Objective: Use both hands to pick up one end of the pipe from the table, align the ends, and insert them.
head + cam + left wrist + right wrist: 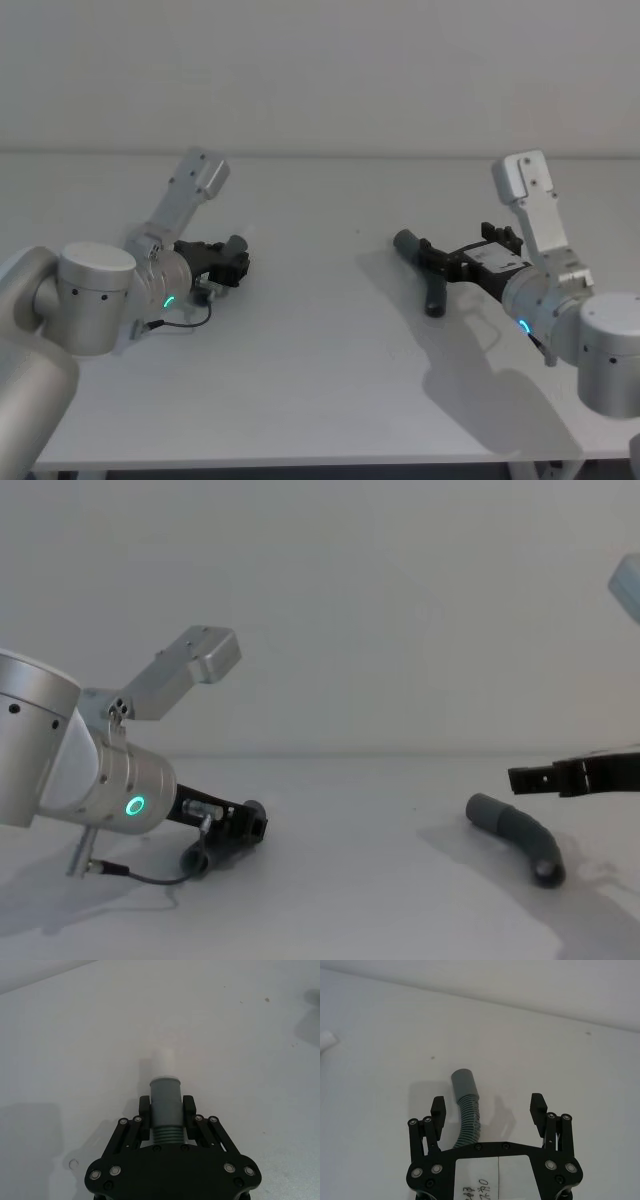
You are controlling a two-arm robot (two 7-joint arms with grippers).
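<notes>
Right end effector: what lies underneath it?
A ribbed pipe piece lies on the table under the open right end effector, apart from it; its body covers the near end in the wrist view. The left end effector grips the white-tipped piece.

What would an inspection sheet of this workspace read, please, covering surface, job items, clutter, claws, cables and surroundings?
Surface: white matte table, a few small specks.
Job's things: white-tipped pipe piece held in the left claw; ribbed pipe piece lying on the table at the right.
Clutter: nothing seen.
Claws: left claw shut on the white-tipped pipe piece, low over the table; right claw open over the ribbed pipe piece, not gripping it.
Cables: thin black cable looping from the left wrist to the left claw.
Surroundings: plain pale wall.
</notes>
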